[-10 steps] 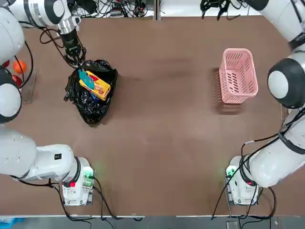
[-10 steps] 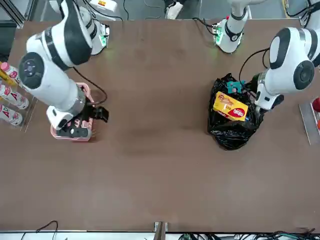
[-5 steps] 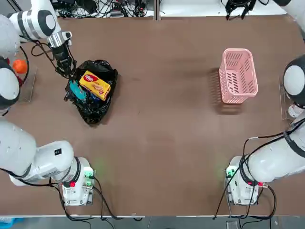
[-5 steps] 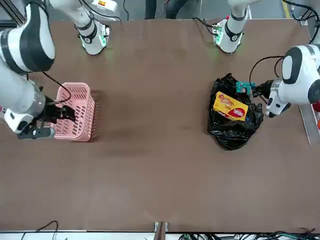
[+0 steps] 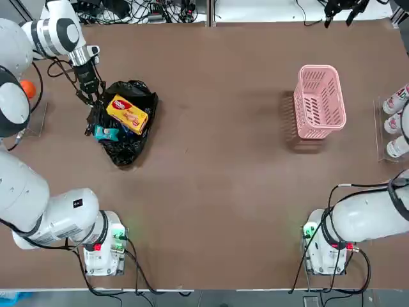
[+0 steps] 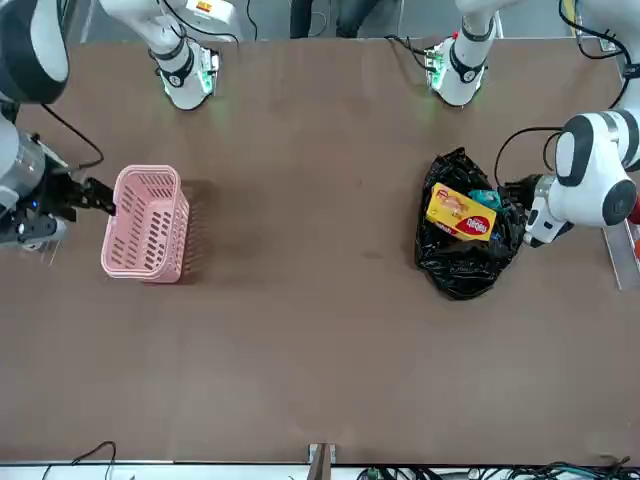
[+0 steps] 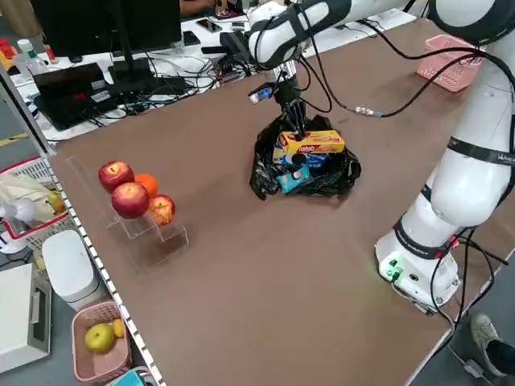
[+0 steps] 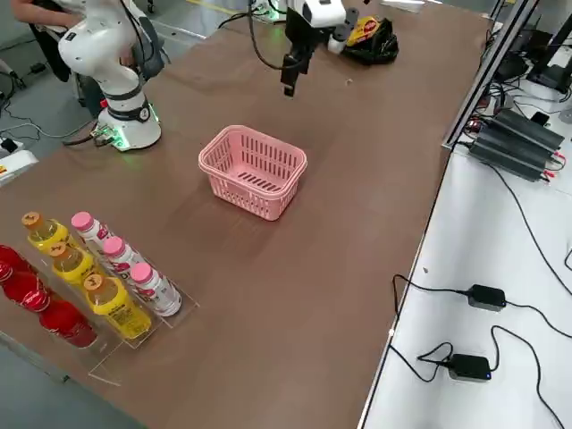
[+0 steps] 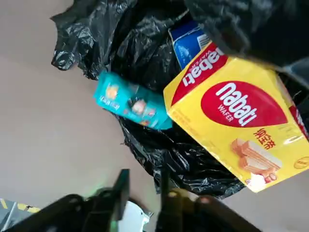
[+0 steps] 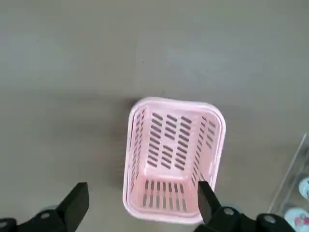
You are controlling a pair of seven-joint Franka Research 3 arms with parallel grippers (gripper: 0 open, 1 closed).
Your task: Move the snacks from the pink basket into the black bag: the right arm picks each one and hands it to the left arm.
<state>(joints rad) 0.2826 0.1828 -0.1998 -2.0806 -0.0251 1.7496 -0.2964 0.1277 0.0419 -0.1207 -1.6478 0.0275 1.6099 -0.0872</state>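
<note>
Brown counter [image 5: 217,211] lies bare in front of the two arm bases. A little farther out, on the robot's left, sits the black bag [image 5: 121,150], crumpled and open at the top. All three snacks are there. The yellow packet [image 5: 127,114] lies flat across the mouth. The blue packet [image 9: 190,41] is tucked half under it. The small teal packet [image 5: 105,133] rests on the bag's outer fold, close to its edge rather than deep inside.

The left tool [image 5: 91,97] hangs at the bag's far rim, just beside the yellow packet, with its fingers a little apart and nothing between them. Across on the right, the pink basket [image 5: 319,131] stands upright and looks empty. The right tool [image 6: 95,196] hovers beyond it with its fingers spread wide and nothing in them.

By my reading the transfer is all but done, and the step in hand is the left arm's retreat from the bag. To do that well, the fingers should lift straight up and away. The thin plastic snags easily, and a dragged fold could tip the teal packet onto the counter. A nudge inward might make that packet safer.

The yellow packet reads "nabati" in white on a red oval, with "WAFER" beneath it and a picture of wafers at one corner. The blue and teal printing is too small to read. So is the red lettering on the bottles [image 5: 395,125] at the right edge.
</note>
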